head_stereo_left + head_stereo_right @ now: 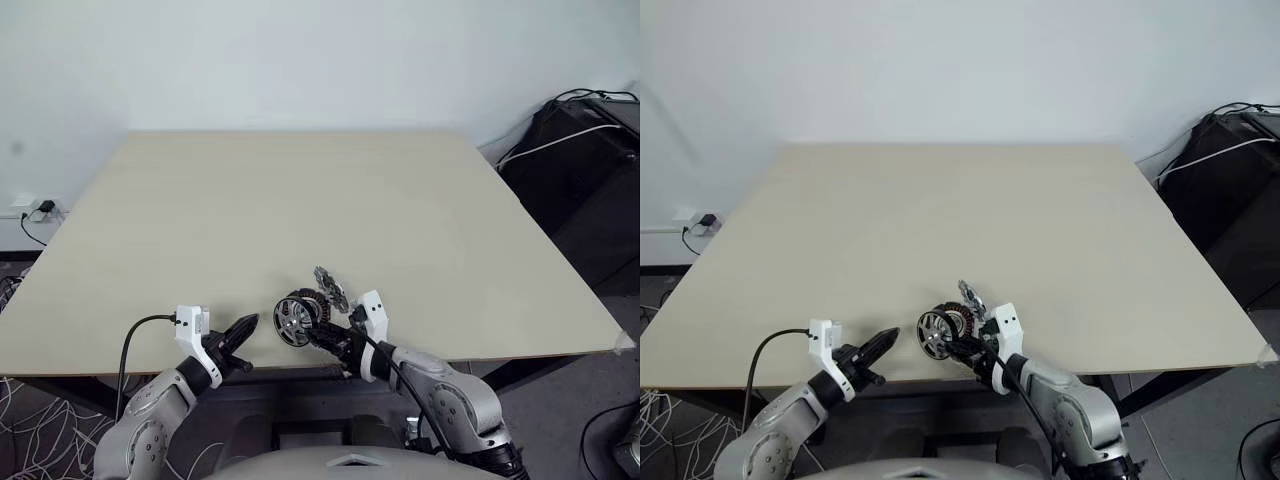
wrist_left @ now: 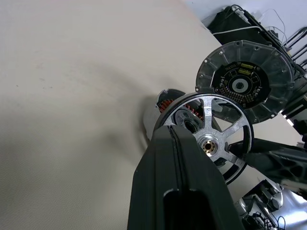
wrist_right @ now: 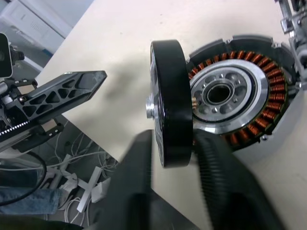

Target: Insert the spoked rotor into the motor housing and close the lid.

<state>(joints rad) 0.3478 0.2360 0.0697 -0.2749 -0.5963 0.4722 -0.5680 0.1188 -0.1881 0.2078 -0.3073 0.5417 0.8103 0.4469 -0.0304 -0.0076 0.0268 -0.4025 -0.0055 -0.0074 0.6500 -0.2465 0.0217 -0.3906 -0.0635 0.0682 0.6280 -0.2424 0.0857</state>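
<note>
The rotor (image 3: 169, 103), a black-rimmed wheel with silver spokes, stands on edge near the front edge of the table (image 1: 300, 200), its rim pinched between the two black fingers (image 3: 225, 187) of the right gripper (image 3: 169, 158). Just behind the rotor, on the side away from the spoked face, sits the motor housing (image 3: 249, 96), its ring of copper windings and silver centre hub turned toward the rotor; the two are close together, and whether they touch cannot be told. The lid (image 2: 247, 81), a grey finned disc with a dark circuit board on its inner face, stands tilted up beside the housing, farther from the table's front edge than the rotor. The left gripper (image 1: 240, 330) hovers off the rotor's spoked side, apart from it, its jaws pressed together with nothing between them.
</note>
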